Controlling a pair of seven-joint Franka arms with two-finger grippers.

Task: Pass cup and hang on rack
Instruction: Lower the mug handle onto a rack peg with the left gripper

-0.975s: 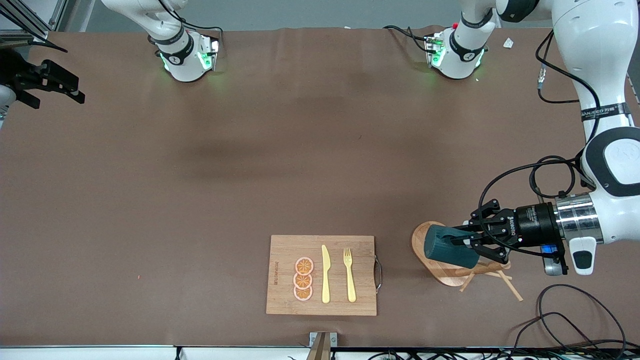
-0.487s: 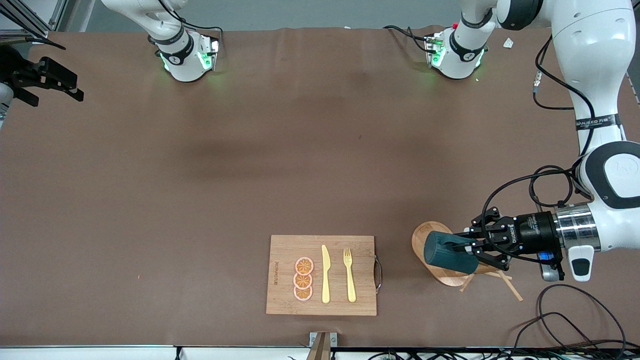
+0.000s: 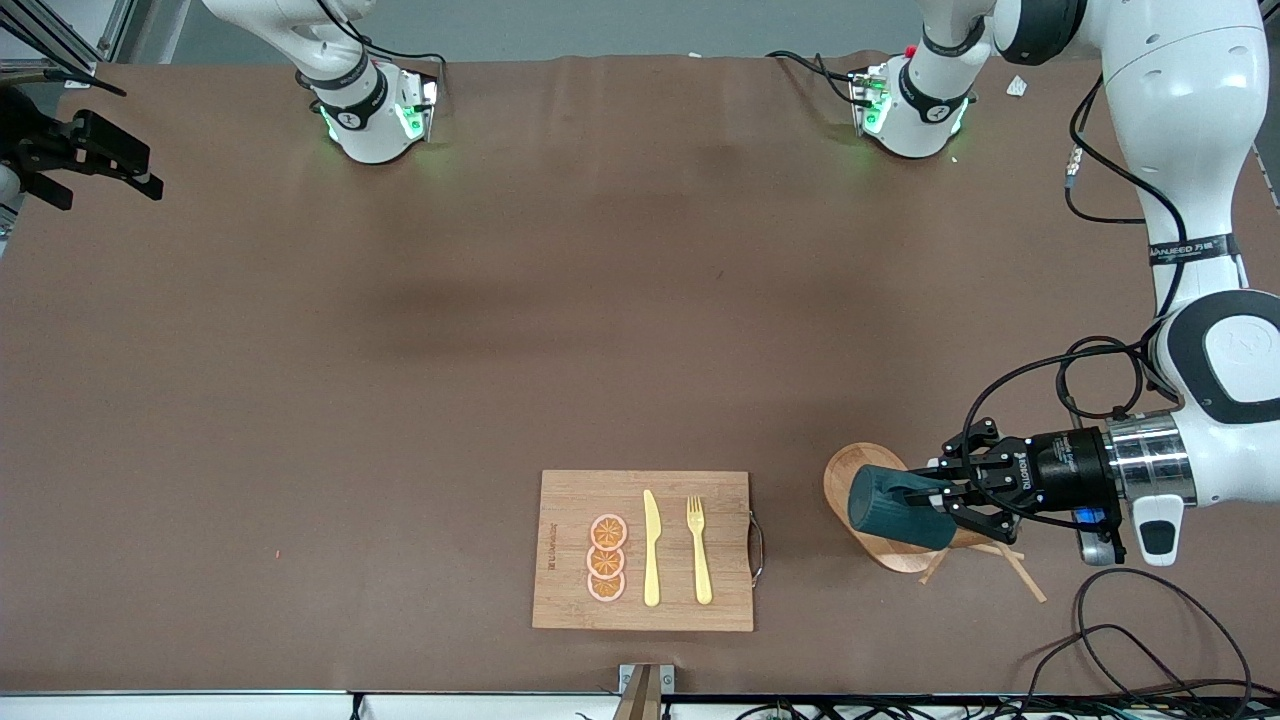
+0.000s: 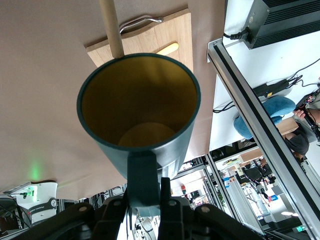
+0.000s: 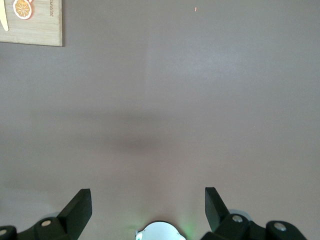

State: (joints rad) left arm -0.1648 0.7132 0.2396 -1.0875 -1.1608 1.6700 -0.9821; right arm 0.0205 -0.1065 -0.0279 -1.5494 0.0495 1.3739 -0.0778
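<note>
The dark teal cup [image 3: 890, 505] lies on its side in the air over the rack's oval wooden base [image 3: 848, 468], mouth toward the left arm's end. My left gripper [image 3: 928, 496] is shut on the cup's handle. In the left wrist view the cup [image 4: 137, 110] shows its yellowish inside, with the handle pinched between my left gripper's fingers [image 4: 150, 187]. A wooden rod of the rack [image 4: 111, 25] meets the cup's rim. Thin rack pegs [image 3: 1020, 575] stick out below the gripper. My right gripper [image 3: 105, 165] waits open and empty at the right arm's end of the table; it also shows in the right wrist view [image 5: 148, 200].
A bamboo cutting board [image 3: 640, 550] carries orange slices [image 3: 607, 558], a yellow knife [image 3: 651, 548] and a fork [image 3: 698, 548], beside the rack toward the right arm's end. Black cables [image 3: 1130, 620] lie near the front edge at the left arm's end.
My left gripper with the cup has shifted slightly down in the front view over the rack. My right gripper has barely moved.
</note>
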